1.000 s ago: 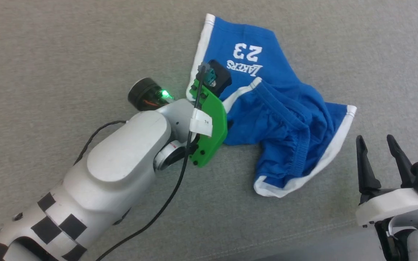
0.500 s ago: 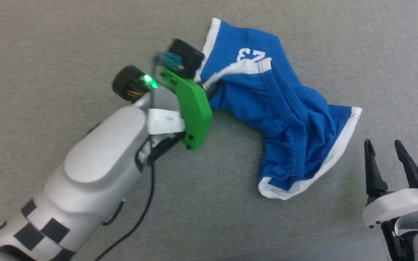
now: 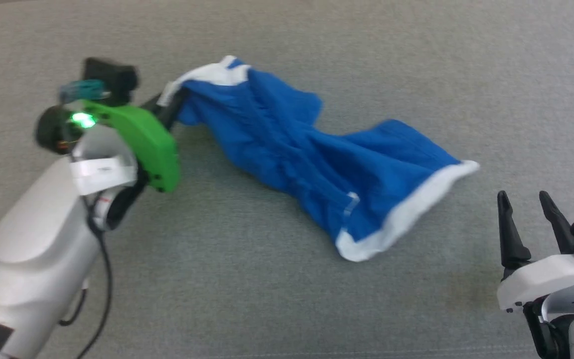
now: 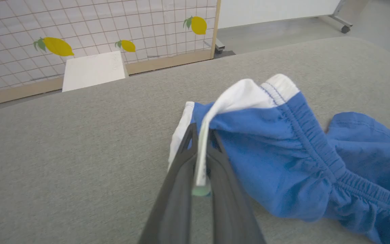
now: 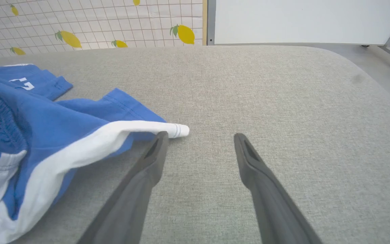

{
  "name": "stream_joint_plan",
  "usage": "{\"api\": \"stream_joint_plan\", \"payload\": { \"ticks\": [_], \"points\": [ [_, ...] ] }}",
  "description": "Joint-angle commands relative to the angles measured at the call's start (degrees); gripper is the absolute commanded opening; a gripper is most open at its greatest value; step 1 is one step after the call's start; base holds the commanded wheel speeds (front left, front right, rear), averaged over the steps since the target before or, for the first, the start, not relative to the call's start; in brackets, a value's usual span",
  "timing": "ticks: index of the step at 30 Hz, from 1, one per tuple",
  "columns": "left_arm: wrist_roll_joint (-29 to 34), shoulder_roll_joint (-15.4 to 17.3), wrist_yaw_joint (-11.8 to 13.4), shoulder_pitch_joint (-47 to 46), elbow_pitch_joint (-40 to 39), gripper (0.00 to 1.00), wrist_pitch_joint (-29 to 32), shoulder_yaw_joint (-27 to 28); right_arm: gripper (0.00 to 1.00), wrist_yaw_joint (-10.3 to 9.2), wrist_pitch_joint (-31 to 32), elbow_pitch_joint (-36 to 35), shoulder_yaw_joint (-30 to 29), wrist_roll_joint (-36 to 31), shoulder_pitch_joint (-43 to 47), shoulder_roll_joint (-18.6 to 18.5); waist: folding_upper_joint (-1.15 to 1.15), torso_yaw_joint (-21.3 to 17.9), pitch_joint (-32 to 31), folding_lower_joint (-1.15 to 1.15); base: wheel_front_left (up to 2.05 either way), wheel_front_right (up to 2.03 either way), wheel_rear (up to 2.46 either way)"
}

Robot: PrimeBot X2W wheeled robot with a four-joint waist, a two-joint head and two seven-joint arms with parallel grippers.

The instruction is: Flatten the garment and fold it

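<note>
Garment (image 3: 317, 164) lies across the middle of the grey padded surface (image 3: 267, 309), strung out on a slant from upper left to lower right in my head view. At the far left, my left gripper (image 4: 201, 132) is clamped tight on a white corner of trim (image 4: 245, 96), the fabric pinched between its two fingers. I judge that grip is there to draw the cloth out long so it can be laid flat. Moving right, it is bright blue, soft and rumpled, twisted along its length, with a gathered elastic seam (image 4: 317, 152) and a broad white hem band (image 3: 406, 214) at the lower-right end. It is far from flat. Furthest right, my right gripper (image 3: 522, 197) stands with fingers wide apart, holding nothing, near that hem end, and I reckon it is placed there to take it.
</note>
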Motion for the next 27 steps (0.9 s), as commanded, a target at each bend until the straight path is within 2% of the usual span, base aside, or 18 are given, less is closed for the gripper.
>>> {"api": "stream_joint_plan", "payload": {
  "ticks": [1, 2, 3, 4, 10, 14, 20, 24, 27],
  "points": [
    [-0.2, 1.1, -0.1, 0.7, 1.3, 0.00, -1.1, 0.8, 1.00, -0.08, 0.3, -0.4, 0.3, -0.5, 0.2, 0.1, 0.00, 1.2, -0.6, 0.00, 0.00, 0.00, 0.00],
    [-0.4, 1.6, 0.1, 0.9, 2.4, 0.00, -1.5, 1.3, 1.00, -0.08, 0.4, -0.5, 0.4, -0.6, 0.1, 0.1, 0.00, 1.2, -0.5, 0.00, 0.00, 0.00, 0.00],
    [-0.5, 2.1, 0.6, 1.1, 3.9, 0.77, -2.0, 1.9, 1.00, -0.08, 0.4, -0.5, 0.5, -0.6, 0.0, 0.1, 0.00, 1.2, -0.4, 0.00, 0.00, 0.00, 0.00],
    [-0.4, 2.4, 1.1, 1.2, 5.2, 1.00, -2.4, 2.2, 1.00, -0.08, 0.5, -0.6, 0.6, -0.6, -0.1, 0.1, 0.00, 1.3, -0.4, 0.00, 0.00, 0.00, 0.00],
    [0.6, 2.7, 2.8, 1.7, 9.7, 1.00, -5.6, 3.1, 1.00, -0.08, 0.9, -0.6, 0.4, -0.7, 0.0, 0.1, 0.00, 1.7, -1.3, 0.00, 0.00, 0.00, 0.00],
    [1.6, 1.3, 6.0, 2.6, 8.6, 1.00, -11.4, 4.6, 1.00, -0.08, 0.5, -0.9, 0.7, -0.3, 0.2, 0.1, 0.00, 2.5, -3.3, 0.00, 0.00, 0.00, 0.00],
    [3.2, -0.6, 11.7, 7.8, 0.8, 1.00, -20.5, 6.7, 1.00, -0.08, 0.4, -2.1, 0.9, 0.3, 0.8, 0.1, 0.00, 4.3, -6.9, 0.00, 0.00, 0.00, 0.00],
    [4.5, -0.6, 15.0, 13.8, -5.9, 1.00, -21.9, 6.0, 1.00, -0.08, 0.6, -2.9, 1.0, 0.9, 1.9, -0.3, 0.00, 5.4, -8.7, 0.00, 0.00, 0.00, 0.00],
    [5.2, 0.0, 16.6, 18.4, -10.2, 1.00, -20.7, 3.9, 1.00, -0.08, 1.0, -3.3, 1.0, 1.1, 2.7, -0.4, 0.00, 5.8, -9.5, 0.00, 0.00, 0.00, 0.00]
  ]
}}
